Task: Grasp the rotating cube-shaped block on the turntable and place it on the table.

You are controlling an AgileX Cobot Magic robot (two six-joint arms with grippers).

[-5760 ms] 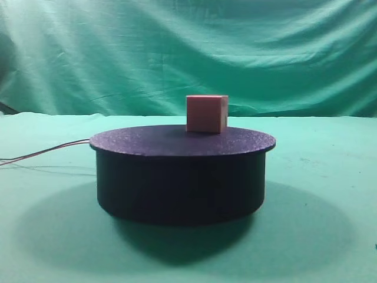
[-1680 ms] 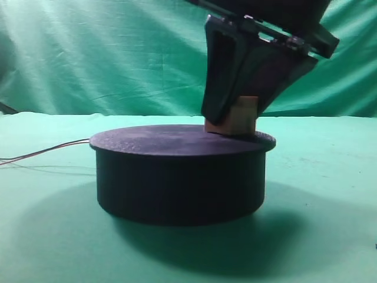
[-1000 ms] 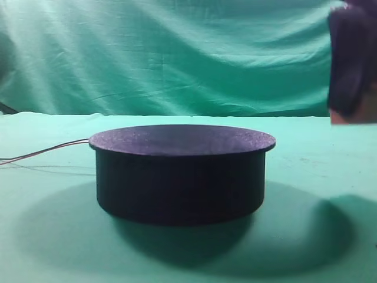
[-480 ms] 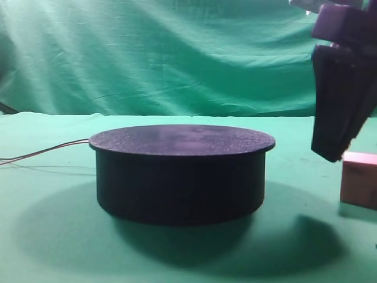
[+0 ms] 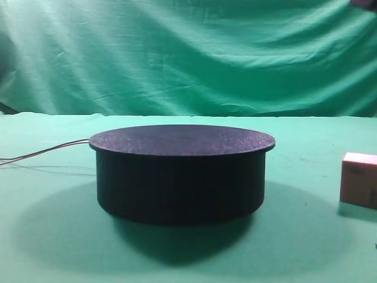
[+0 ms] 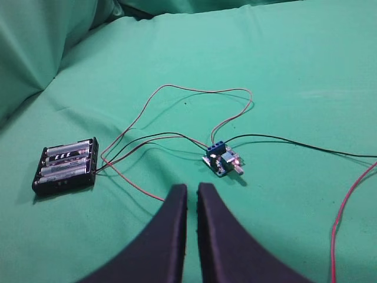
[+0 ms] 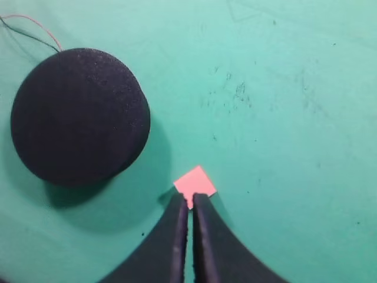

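Note:
The pinkish-orange cube-shaped block (image 5: 359, 180) rests on the green table (image 5: 306, 247) at the far right, apart from the black turntable (image 5: 180, 171), whose top is bare. From above, the block (image 7: 195, 180) lies to the lower right of the turntable (image 7: 79, 115). My right gripper (image 7: 190, 200) hangs high over the block with its fingers nearly together and nothing between them; it barely shows in the exterior view. My left gripper (image 6: 192, 190) is shut and empty over the cloth, away from the turntable.
Thin red and black wires (image 5: 41, 153) run left from the turntable. Under the left arm lie a black battery holder (image 6: 65, 166), a small blue circuit board (image 6: 222, 160) and loops of wire (image 6: 194, 112). Green backdrop (image 5: 188, 53) hangs behind.
The right gripper let go of the block on the table at the right, rose out of the exterior view and closed its fingers. The block stays where it was set.

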